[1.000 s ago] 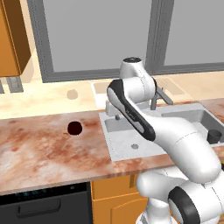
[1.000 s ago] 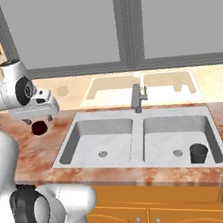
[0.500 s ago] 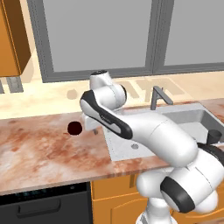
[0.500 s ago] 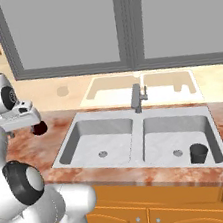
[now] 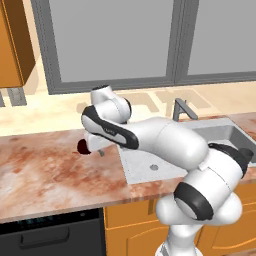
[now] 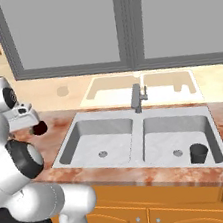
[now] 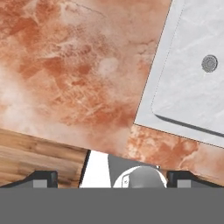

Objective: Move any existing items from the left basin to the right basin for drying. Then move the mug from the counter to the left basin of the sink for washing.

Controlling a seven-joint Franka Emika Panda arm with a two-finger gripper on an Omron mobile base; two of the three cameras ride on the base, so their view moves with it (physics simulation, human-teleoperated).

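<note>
Your arm reaches left over the surface (image 5: 45,165), its hand hanging beside the left edge of the sink (image 6: 133,111); the fingers (image 7: 112,177) show as two dark tips far apart at the bottom of the hand view, so they stand open with nothing between them; the mug (image 5: 82,146) sits on the surface just left of the sink's left edge, partly hidden behind the hand in the left base view, and you see it as a dark red spot (image 6: 39,128) under the hand in the right base view; whether the hand touches it you cannot tell; the left basin (image 6: 87,140) lies bare down to its small round drain (image 6: 103,154), and the hand view looks down on its corner and drain (image 7: 210,63) at the right, with marbled stone to the left; the right basin (image 6: 162,136) holds a dark cup (image 6: 198,152) standing upright near its front right corner; the grey faucet (image 6: 138,97) rises at the back edge between the two basins.
</note>
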